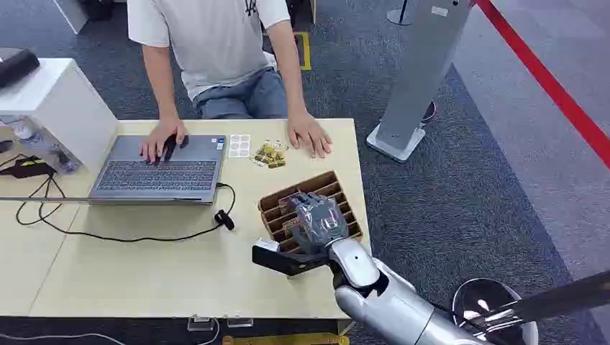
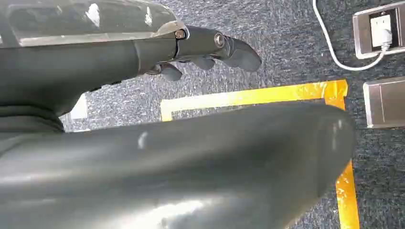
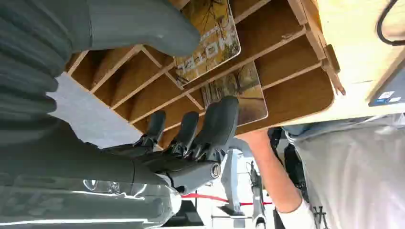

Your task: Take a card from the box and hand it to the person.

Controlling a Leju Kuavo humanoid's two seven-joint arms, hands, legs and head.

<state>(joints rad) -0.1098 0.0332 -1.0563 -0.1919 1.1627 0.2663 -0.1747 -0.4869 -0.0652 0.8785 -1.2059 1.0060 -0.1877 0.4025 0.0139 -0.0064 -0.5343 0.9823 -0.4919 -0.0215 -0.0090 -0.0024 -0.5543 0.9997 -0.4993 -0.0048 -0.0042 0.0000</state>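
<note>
table (image 1: 129, 277): pale yellow top, standing on dark grey carpet; a seam runs across its left part.
laptop (image 1: 160, 171): open, grey, on the far left part of the table; a person's hand (image 1: 162, 140) rests on its keyboard.
black cable (image 1: 108, 233): it lies in loops in front of the laptop and runs through a small black strap into the laptop's right side.
wooden box (image 1: 288, 203): brown, with compartments, near the right edge of the table.
white sheet (image 1: 239, 146): small, just right of the laptop.
yellow small items (image 1: 269, 154): a little heap beside the white sheet.
person's other hand (image 1: 311, 135): flat on the table, far right.
white case (image 1: 54, 108): at the left far corner.
</note>
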